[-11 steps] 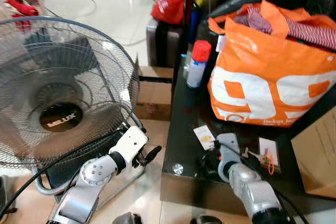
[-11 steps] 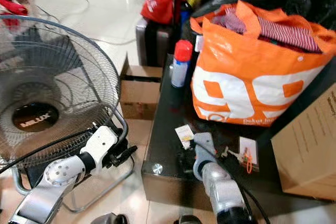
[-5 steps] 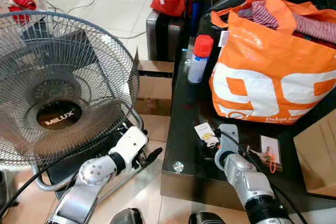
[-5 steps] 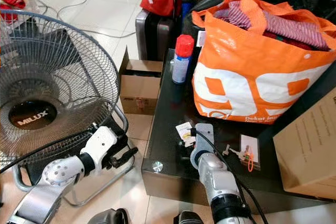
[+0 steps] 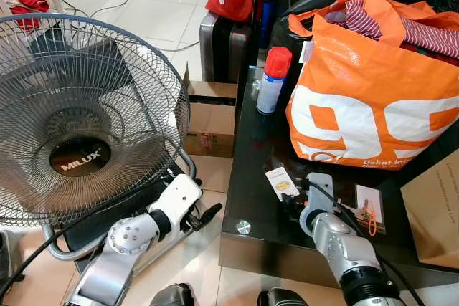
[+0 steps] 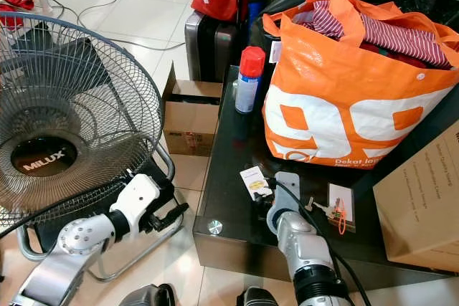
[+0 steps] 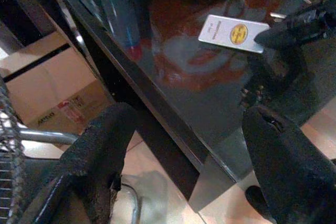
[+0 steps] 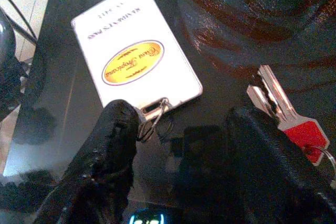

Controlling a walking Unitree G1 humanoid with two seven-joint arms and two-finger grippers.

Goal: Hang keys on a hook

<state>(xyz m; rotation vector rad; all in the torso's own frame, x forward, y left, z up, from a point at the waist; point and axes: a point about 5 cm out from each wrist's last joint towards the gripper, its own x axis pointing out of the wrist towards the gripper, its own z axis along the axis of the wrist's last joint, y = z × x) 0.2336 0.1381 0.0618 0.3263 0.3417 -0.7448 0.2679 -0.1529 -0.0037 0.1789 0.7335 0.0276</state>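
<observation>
A low, glossy black surface [image 5: 254,177] is seen from above, with an orange shopping bag [image 5: 373,98] and a spray can [image 5: 271,80] standing on it and a large floor fan [image 5: 79,120] beside it. The right end effector [image 8: 178,145] is held low over the surface, its two black fingers [image 8: 107,150] spread apart and clamped on nothing. Ahead of the left one lies a white key card [image 8: 135,56] with a thin wire ring at its slot, and outside the right one a silver key [image 8: 275,103] with a red head. The key is judged light, stiff and flat, likely to slide on the slick top; a pinch on the thicker red head or the ring is judged safest. The left end effector [image 5: 204,214] is held off the surface near the fan's base, fingers apart. No hook can be made out.
</observation>
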